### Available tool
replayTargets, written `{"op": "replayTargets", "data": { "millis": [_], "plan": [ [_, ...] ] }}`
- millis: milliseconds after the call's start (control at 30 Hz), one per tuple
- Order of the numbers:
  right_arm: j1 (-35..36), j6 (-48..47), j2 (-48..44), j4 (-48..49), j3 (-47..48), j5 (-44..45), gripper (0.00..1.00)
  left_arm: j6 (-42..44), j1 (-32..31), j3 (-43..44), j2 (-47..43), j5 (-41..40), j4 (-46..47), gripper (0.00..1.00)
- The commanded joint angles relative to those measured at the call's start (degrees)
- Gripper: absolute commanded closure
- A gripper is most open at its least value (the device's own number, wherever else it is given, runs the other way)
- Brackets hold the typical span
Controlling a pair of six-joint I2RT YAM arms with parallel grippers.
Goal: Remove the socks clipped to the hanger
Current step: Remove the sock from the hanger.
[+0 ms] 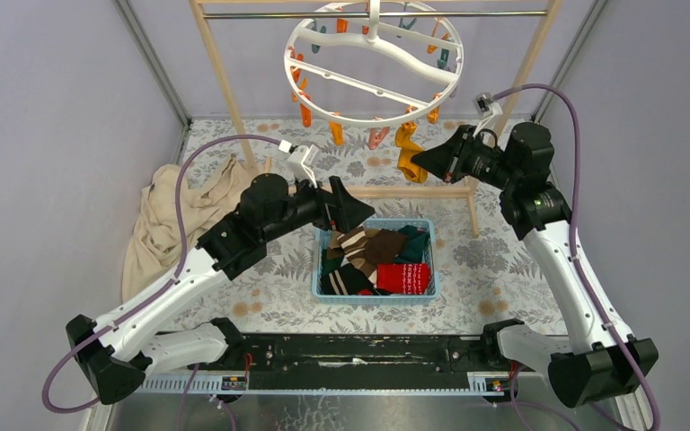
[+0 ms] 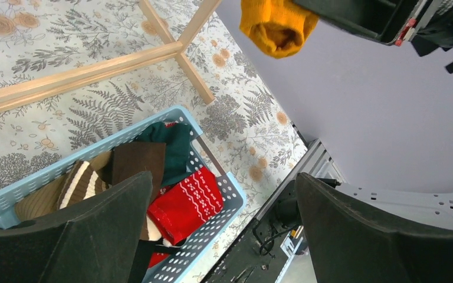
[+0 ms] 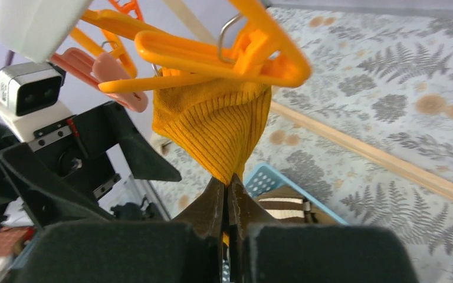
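The right claw [image 3: 227, 197] is pinched shut on the bottom tip of a mustard sock [image 3: 212, 130], its two fingers pressed together with the knit caught between them. The sock hangs straight down from an orange clip [image 3: 212, 53] under the near-right side of the white hanger [image 1: 374, 36], and the clip's jaws bite its upper edge. A pink clip [image 3: 112, 71] dangles just beside it. Behind the claw, the right wrist lies roughly level and points left. The forearm rises steeply from the base at the near right corner to a high bent elbow next to the wooden rack [image 1: 225, 81].

The left claw [image 2: 223, 177] is spread wide and grips nothing. It hovers above the far-left corner of the blue basket [image 1: 373, 301], pointing right, below the mustard sock and apart from it. The left arm slants up and right from its base at the near left corner.

The other socks lie in the basket, among them a red patterned sock [image 2: 186, 203], a dark green sock [image 2: 171, 147], a brown sock [image 2: 138, 162] and a striped sock [image 2: 79, 183]. A beige cloth [image 1: 171, 215] is heaped at the left on the leaf-printed table cover [image 1: 503, 260].
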Motion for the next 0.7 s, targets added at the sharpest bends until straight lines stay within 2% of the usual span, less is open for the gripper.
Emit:
{"op": "replayTargets", "data": {
  "millis": [0, 167, 367, 567, 667],
  "plan": [
    [-2.77, 7.07, 1.82, 5.78, 3.53, -14.75, 1.00, 1.09, 0.36, 2.93, -1.12, -0.67, 0.51, 0.01],
    [-4.23, 10.15, 2.96, 7.93, 3.68, -20.92, 1.00, 1.02, 0.41, 5.42, -0.55, -0.73, 0.19, 0.01],
    [-4.23, 5.17, 2.96, -0.20, 5.11, -19.76, 1.00, 0.46, 0.43, 11.76, 1.72, -3.34, 1.05, 0.01],
    [-4.24, 4.29, 2.41, -1.36, 4.54, -19.28, 1.00, 1.81, 0.38, 18.54, 7.76, -4.96, 3.17, 0.01],
    [-4.19, 4.72, 2.21, -0.72, 3.73, -19.35, 1.00, 3.43, 0.36, 19.94, 9.53, -6.63, 4.77, 0.05]
  ]
}}
